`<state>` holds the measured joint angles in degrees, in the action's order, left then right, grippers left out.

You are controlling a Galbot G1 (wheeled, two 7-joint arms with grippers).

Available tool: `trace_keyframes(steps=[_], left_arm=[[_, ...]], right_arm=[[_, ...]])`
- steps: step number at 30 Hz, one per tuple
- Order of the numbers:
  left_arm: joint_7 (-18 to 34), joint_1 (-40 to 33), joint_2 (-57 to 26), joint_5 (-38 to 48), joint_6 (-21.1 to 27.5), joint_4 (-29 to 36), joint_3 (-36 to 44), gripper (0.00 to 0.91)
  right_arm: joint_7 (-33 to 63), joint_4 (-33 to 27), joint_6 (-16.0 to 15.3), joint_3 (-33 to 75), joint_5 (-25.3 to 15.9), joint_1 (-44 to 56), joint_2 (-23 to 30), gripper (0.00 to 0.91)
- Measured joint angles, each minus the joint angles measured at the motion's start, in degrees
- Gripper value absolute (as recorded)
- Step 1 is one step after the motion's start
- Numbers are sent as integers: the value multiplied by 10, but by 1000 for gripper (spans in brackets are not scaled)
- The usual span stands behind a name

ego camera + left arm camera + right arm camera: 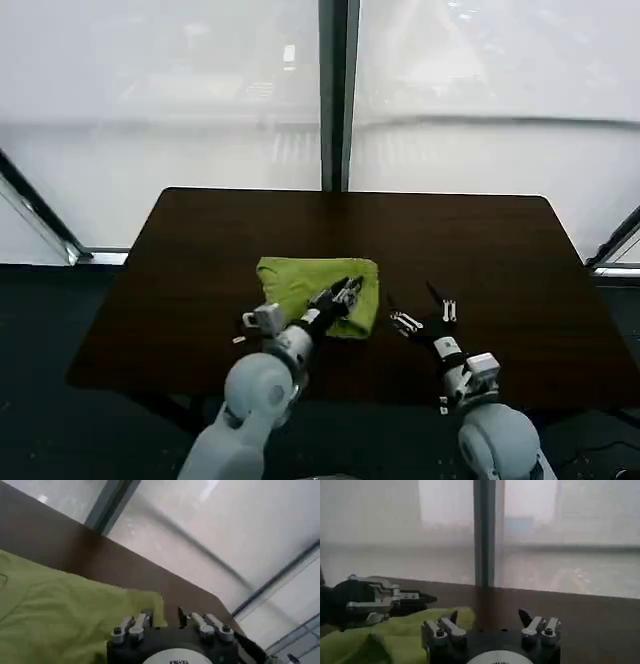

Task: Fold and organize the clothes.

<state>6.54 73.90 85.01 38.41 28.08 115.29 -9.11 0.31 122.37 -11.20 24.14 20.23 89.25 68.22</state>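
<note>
The clothes are one lime-green T-shirt [300, 278], folded into a small bundle near the table's front middle. My left gripper [347, 292] hovers over the bundle, near its right back corner. In the left wrist view its fingers [145, 618] stand a little apart, and the shirt's [60, 615] corner lies just past them, not pinched. My right gripper [425, 315] is open low over bare table, to the right of the shirt and apart from it. The right wrist view shows the shirt [385, 635] beside one of its fingers [453, 617], with the left gripper [422, 599] farther off.
The dark brown table [450, 240] has bare room behind and on both sides of the shirt. Behind its far edge are frosted window panes with a dark vertical post [337, 95]. The front edge lies just beneath both arms.
</note>
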Motion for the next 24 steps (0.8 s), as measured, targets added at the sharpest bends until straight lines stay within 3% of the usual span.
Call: trace_keyframes(steps=[14, 15, 18, 19, 20, 22, 24], left_arm=[[-12, 28, -68, -29, -36, 58, -63, 878], [-13, 31, -72, -31, -36, 61, -68, 878], [-13, 38, -78, -40, -39, 64, -80, 878], [-12, 40, -79, -43, -40, 64, -84, 878], [-12, 43, -80, -44, -40, 64, -86, 878], [-12, 48, -81, -44, -42, 65, -93, 878], [-12, 52, -84, -44, -43, 67, -100, 878]], right_arm=[[83, -14, -118, -51, 136, -31, 7, 878], [84, -15, -123, -53, 143, -34, 8, 731], [89, -20, -132, -57, 158, -42, 11, 556], [90, -22, -134, -57, 163, -43, 12, 410], [91, -23, -136, -59, 167, -44, 14, 341], [94, -27, -139, -60, 174, -46, 18, 88], [99, -32, -144, -60, 184, -48, 23, 49]])
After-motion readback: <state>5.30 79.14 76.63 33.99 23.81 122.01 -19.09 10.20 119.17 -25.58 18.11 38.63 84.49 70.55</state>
